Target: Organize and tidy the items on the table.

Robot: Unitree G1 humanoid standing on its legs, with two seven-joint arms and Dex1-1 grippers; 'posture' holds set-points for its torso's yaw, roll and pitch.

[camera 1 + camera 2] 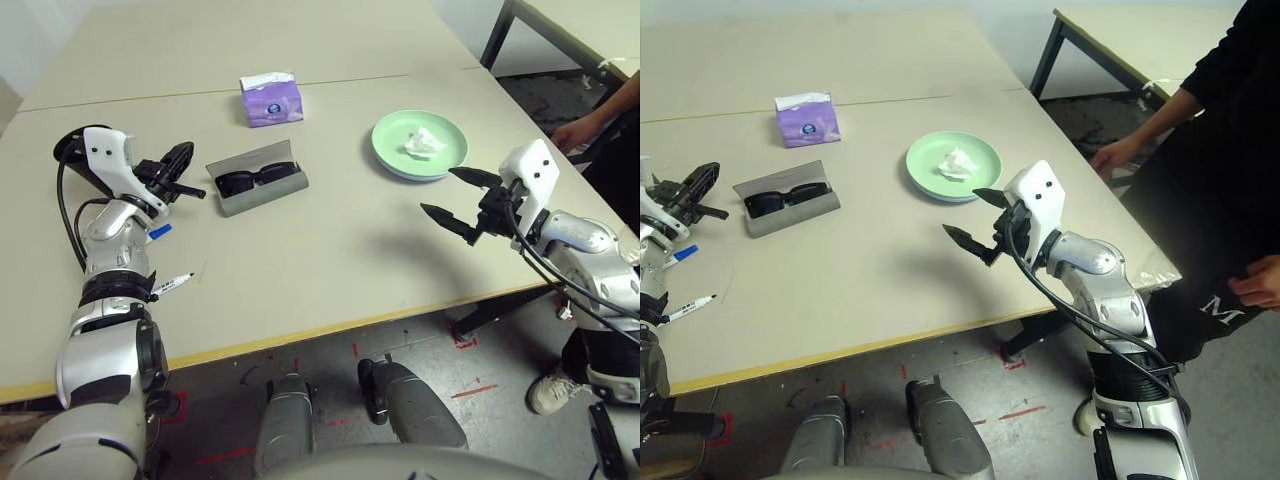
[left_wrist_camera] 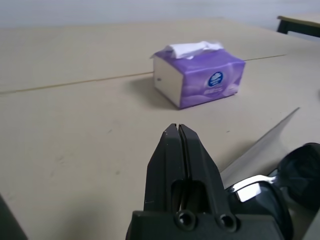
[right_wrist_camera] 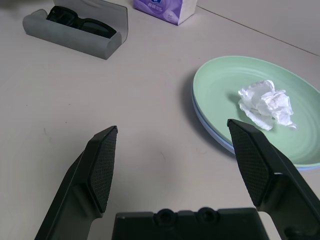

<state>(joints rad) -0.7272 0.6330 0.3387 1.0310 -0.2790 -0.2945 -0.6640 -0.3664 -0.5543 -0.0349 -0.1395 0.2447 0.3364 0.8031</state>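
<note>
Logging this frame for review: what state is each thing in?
glasses case: open, lying flat
sunglasses: folded, inside the case
tissue: crumpled, on green plate
green plate: stacked on blue plate
tissue box: tissue sticking out
left gripper: shut, empty
right gripper: open, empty

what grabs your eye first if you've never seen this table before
The pale green plate with a crumpled white tissue on it stands out, at the far right of the table. Mid-table, black sunglasses lie in an open grey case, with a purple tissue box behind. The right claw gapes wide near the plate.
</note>
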